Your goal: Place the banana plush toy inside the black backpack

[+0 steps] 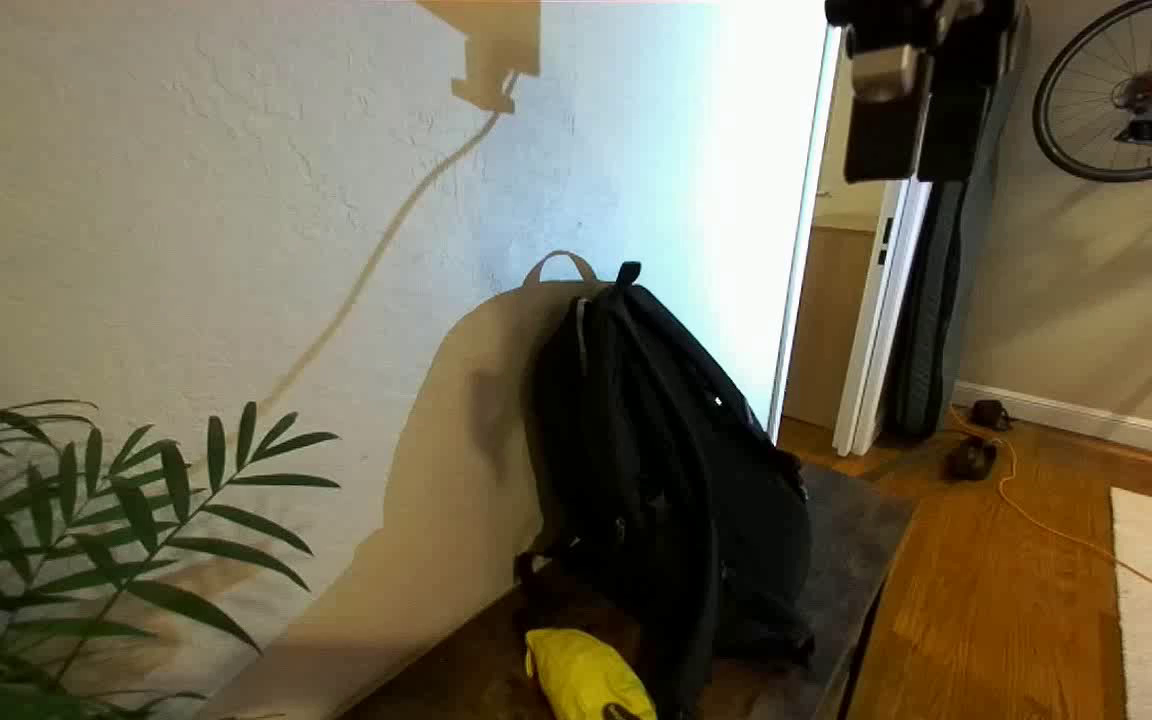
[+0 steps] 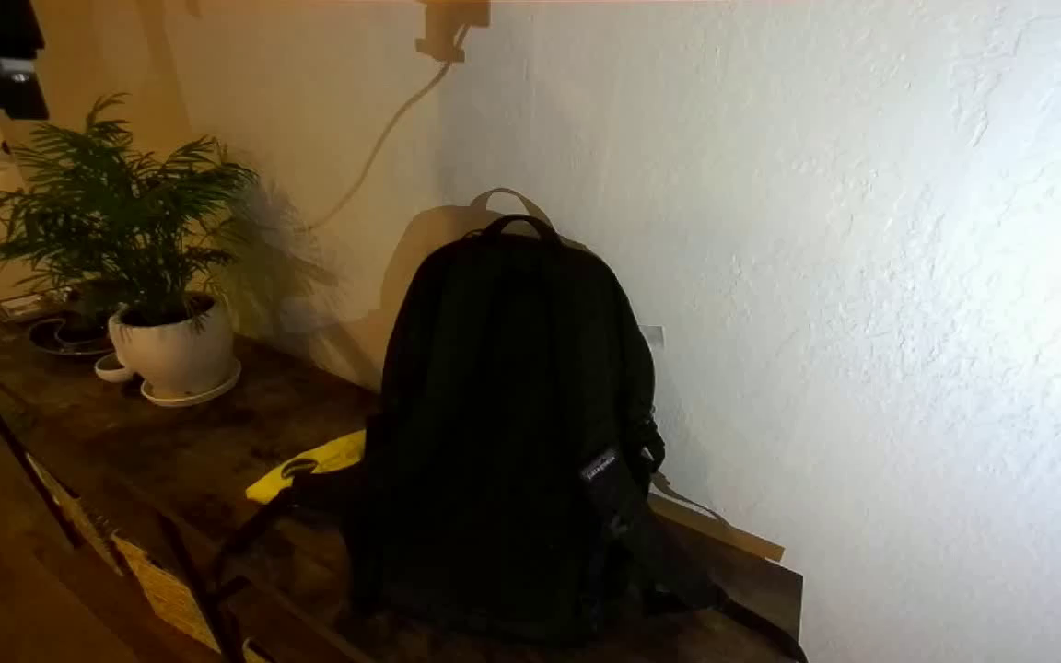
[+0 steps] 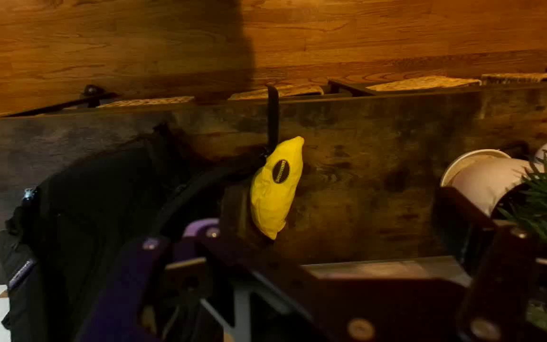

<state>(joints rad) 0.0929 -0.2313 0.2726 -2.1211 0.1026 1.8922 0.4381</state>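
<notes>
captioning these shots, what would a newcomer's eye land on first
Probably the large black backpack, standing on the dark tabletop by the wall. The bright yellow banana plush toy lying beside it comes next. A leafy plant in a pale pot stands farther along the tabletop.

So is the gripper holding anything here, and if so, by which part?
Nothing is held: the gripper is open, and the banana lies on the table beside the backpack.
</notes>
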